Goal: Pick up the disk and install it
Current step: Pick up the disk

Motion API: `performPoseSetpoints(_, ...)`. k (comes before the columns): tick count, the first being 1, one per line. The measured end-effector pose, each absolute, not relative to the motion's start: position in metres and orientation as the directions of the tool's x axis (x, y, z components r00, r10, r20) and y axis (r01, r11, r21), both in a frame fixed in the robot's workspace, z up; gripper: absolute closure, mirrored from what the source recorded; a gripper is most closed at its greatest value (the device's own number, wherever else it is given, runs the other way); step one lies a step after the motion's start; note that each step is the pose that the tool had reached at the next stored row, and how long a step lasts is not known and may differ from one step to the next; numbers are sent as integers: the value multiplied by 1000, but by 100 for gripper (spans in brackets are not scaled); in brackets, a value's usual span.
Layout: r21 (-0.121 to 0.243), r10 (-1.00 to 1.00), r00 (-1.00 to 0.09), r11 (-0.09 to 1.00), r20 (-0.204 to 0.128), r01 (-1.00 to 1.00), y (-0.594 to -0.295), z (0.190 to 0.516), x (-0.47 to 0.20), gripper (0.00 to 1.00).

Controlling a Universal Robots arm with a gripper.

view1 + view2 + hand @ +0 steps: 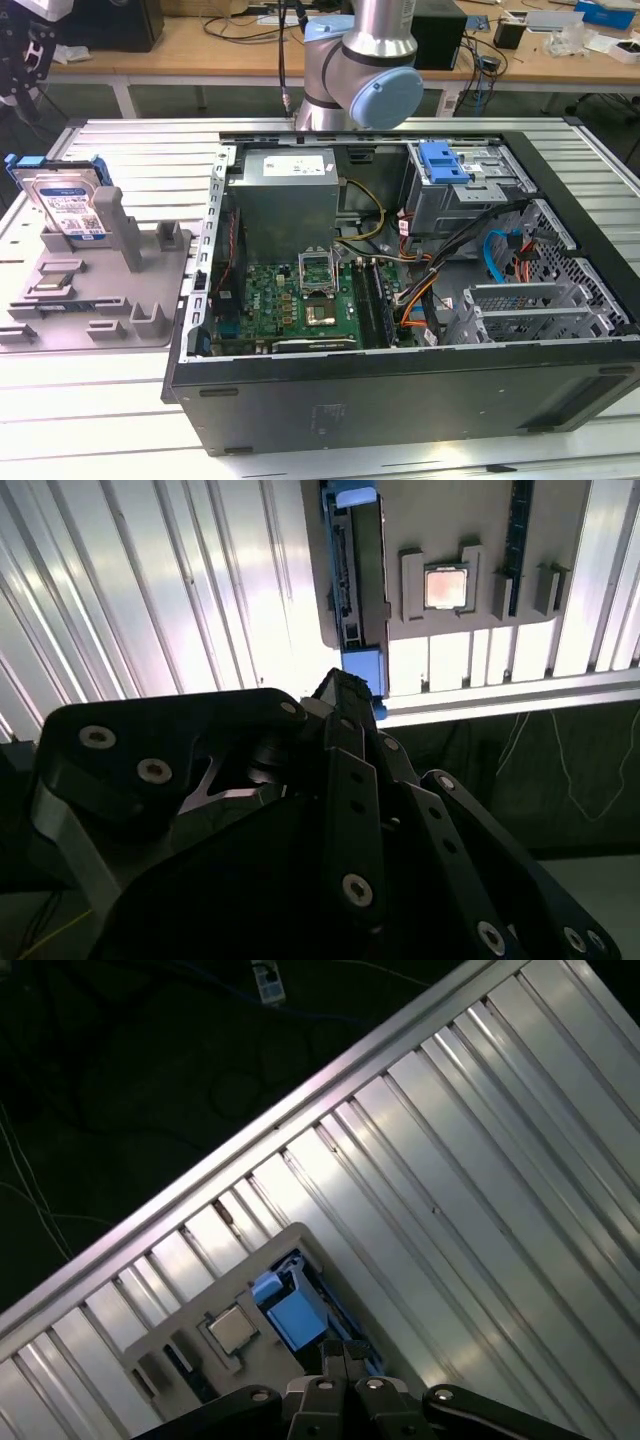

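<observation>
1. The pick-up step is being addressed. The disk (pixel 68 205) is not yet being gripped. It is being held on edge in the grey fixture tray (pixel 100 300), on the counter (pixel 90 430) at the exterior view's left, beside the open computer case (pixel 400 395).
2. In both wrist views the claw (pixel 345 1353) is being shown narrow, its fingers drawn nearly together with nothing between them. It is being held above the disk's upper edge, apart from it.
3. In the second wrist view the disk is being seen edge-on, roughly in line with the claw.
4. A grasp is being judged to call for the fingers to be spread wider than the disk's thickness, set across its flat faces, and lowered straight between the tray's posts.
5. Installation is being judged as not begun, since the disk is sitting well apart from the case.
</observation>
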State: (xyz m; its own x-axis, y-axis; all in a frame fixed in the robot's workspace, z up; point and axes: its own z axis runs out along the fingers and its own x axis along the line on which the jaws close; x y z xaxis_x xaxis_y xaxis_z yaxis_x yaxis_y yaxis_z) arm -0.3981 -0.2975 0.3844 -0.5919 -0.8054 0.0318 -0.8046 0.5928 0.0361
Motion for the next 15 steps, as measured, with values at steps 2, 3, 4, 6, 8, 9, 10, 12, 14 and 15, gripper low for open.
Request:
performPoseSetpoints(2,35,-819,-573,574,33,-818,-298,384,-399,89)
performPoseSetpoints(3,35,-823,-567,568,33,-822,-298,384,-399,89)
performPoseSetpoints(4,35,-825,-565,566,33,-824,-298,384,-399,89)
performPoseSetpoints(6,35,-825,-565,565,33,-824,-298,384,-399,89)
performPoseSetpoints(8,35,-825,-564,565,33,-825,-298,384,-399,89)
performPoseSetpoints(9,35,-828,-559,560,33,-828,-298,384,-399,89)
performPoseSetpoints(10,35,-839,-543,543,33,-839,-298,384,-399,89)
performPoseSetpoints(12,35,-858,-513,514,33,-857,-298,384,-399,89)
performPoseSetpoints(14,35,-886,-462,463,33,-886,-298,384,-399,89)
performPoseSetpoints(15,35,-900,-434,435,33,-900,-298,384,-399,89)
